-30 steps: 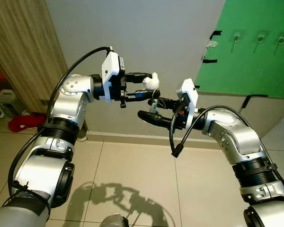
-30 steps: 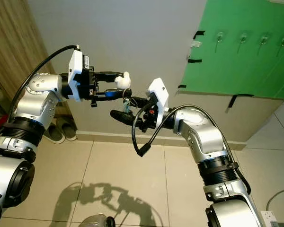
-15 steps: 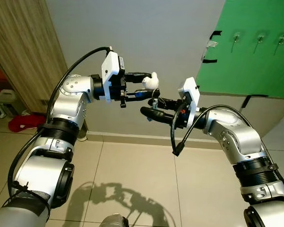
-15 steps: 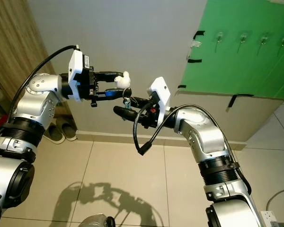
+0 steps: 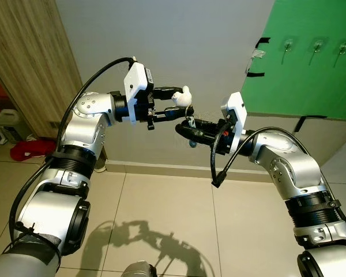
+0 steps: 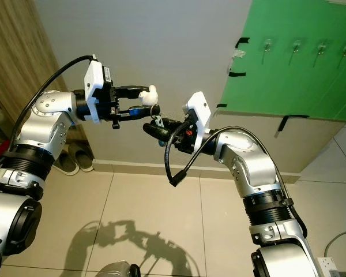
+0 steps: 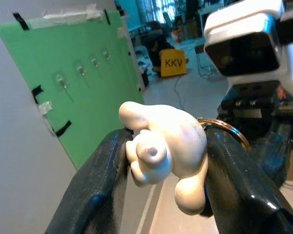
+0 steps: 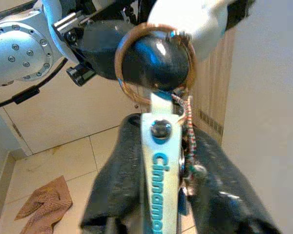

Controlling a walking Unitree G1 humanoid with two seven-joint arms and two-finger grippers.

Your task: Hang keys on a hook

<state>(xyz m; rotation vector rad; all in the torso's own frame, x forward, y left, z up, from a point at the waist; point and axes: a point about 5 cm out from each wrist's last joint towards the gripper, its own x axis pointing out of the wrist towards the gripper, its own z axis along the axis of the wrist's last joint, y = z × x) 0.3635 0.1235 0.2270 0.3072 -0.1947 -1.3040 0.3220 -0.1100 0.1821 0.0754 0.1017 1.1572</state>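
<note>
The keys hang from a white animal figurine (image 5: 182, 97) with a brass ring (image 8: 154, 63) and a white printed tag (image 8: 159, 161). My left gripper (image 5: 183, 106) is shut on the figurine, held at chest height before the grey wall; its fingers (image 7: 98, 187) press the charm from both sides. My right gripper (image 5: 188, 127) faces it from the right, just below the figurine. Its fingers (image 8: 118, 181) are closed against the hanging tag. The hooks (image 5: 287, 46) sit in a row on a green board (image 5: 300, 81) at the upper right, well away from both grippers.
A wooden panel (image 5: 29, 57) stands at the left. A red cloth (image 5: 27, 150) and a white jug (image 5: 6, 118) lie by its foot, with slippers (image 6: 75, 158) at the wall. Tiled floor (image 5: 161, 219) spreads below the arms.
My right gripper has moved slightly up and right, and its spread fingers have closed on the tag. The left gripper has shifted slightly with the figurine.
</note>
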